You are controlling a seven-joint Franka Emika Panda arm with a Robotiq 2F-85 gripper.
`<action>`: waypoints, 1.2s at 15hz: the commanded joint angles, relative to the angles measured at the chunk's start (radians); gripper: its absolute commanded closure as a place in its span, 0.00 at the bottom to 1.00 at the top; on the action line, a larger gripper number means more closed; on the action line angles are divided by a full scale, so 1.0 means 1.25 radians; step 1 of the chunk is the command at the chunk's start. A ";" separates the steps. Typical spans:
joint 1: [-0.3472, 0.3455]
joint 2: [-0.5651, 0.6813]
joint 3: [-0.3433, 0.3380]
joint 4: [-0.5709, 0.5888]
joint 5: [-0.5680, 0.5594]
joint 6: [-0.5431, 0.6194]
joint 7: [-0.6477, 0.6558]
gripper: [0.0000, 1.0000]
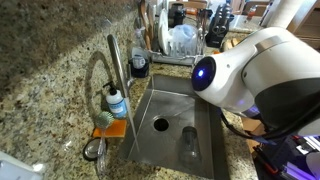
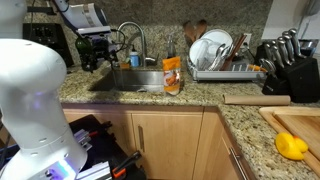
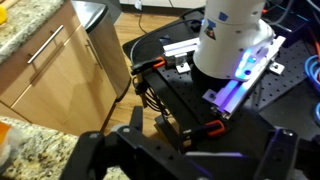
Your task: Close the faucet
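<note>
The faucet (image 1: 117,75) is a tall brushed-silver tube with a gooseneck arch, standing at the sink's left edge; it also shows in an exterior view (image 2: 131,38). My gripper (image 2: 96,50) hangs left of the faucet, over the counter's end, apart from it. In the wrist view the two dark fingers (image 3: 190,160) stand wide apart with nothing between them, over the robot's base and the cabinets. The faucet does not show in the wrist view. In an exterior view my white arm (image 1: 250,65) fills the right side and hides the gripper.
A steel sink (image 1: 200,135) lies below the faucet. A clear bottle with a blue label (image 1: 117,103) and an orange sponge (image 1: 110,128) stand beside it. A dark cup (image 1: 140,66), a dish rack (image 2: 215,55), a knife block (image 2: 290,70) and a cutting board with a yellow rubber duck stand on the counter.
</note>
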 commanded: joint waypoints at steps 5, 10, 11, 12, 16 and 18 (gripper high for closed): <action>-0.005 -0.046 0.037 -0.008 -0.255 0.036 -0.181 0.00; -0.023 -0.030 0.011 0.008 -0.233 0.081 -0.099 0.00; -0.030 -0.030 0.005 0.008 -0.232 0.085 -0.092 0.00; -0.037 -0.029 0.007 -0.001 -0.247 0.136 -0.184 0.00; -0.067 -0.021 -0.023 0.010 -0.383 0.299 -0.316 0.00; -0.085 -0.018 -0.037 0.026 -0.442 0.367 -0.401 0.00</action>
